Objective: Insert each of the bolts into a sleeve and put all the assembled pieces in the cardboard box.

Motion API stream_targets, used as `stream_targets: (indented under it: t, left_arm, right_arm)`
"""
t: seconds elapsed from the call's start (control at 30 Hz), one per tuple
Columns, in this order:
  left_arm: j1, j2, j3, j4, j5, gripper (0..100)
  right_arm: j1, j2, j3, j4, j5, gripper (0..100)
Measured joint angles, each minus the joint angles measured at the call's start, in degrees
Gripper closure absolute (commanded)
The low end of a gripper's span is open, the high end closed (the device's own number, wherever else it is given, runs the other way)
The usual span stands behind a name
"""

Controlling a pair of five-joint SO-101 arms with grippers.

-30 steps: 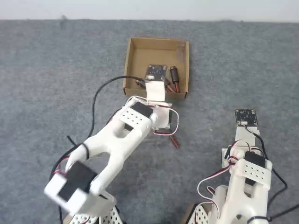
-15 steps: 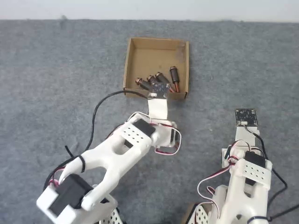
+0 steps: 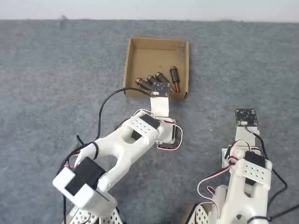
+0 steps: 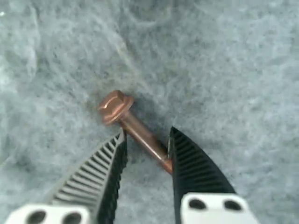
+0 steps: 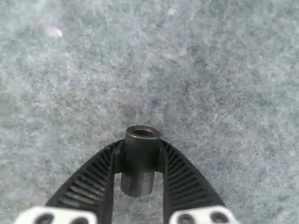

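Note:
A copper bolt (image 4: 135,130) with a hex head lies flat on the grey carpet. My left gripper (image 4: 147,133) is open and low over it, one finger on each side of the shank. In the high view the left arm (image 3: 140,133) stands just in front of the cardboard box (image 3: 127,65) and hides that bolt. Several assembled pieces (image 3: 159,80) lie in the box against its near wall. My right gripper (image 5: 141,145) is shut on an upright dark sleeve (image 5: 139,161), hole facing up, above bare carpet. The right arm (image 3: 250,172) sits at the lower right.
A black cable (image 3: 105,105) loops from the left arm over the carpet, left of the box. Open carpet lies between the two arms and to the right of the box.
The left arm has pulled its gripper further back from the box and come down over the loose bolt on the carpet. The right arm has kept still with the sleeve.

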Motion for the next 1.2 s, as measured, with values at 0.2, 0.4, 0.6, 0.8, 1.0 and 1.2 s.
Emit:
stream_targets:
  t: [0.2,0.4,0.6,0.8,1.0,1.2]
  left_arm:
    - [0.0,0.0,-0.09,0.0,0.09,92]
    - [-0.09,0.0,-0.09,0.0,-0.09,96]
    - [0.0,0.0,-1.05,2.02,-6.51,88]
    - [-0.09,0.0,-3.25,5.19,-8.53,87]
    - [-2.2,2.73,-5.8,5.19,-8.53,87]
    - [-3.34,6.95,-9.49,5.19,-8.53,89]
  right_arm:
    - [0.0,0.0,0.0,0.0,0.0,99.3]
    - [0.0,0.0,0.0,0.0,0.0,99.3]
    - [0.0,0.0,0.0,0.0,0.0,99.3]
    - [0.0,0.0,0.0,0.0,0.0,99.3]
    - [0.0,0.0,0.0,0.0,0.0,99.3]
    - [0.0,0.0,0.0,0.0,0.0,99.3]
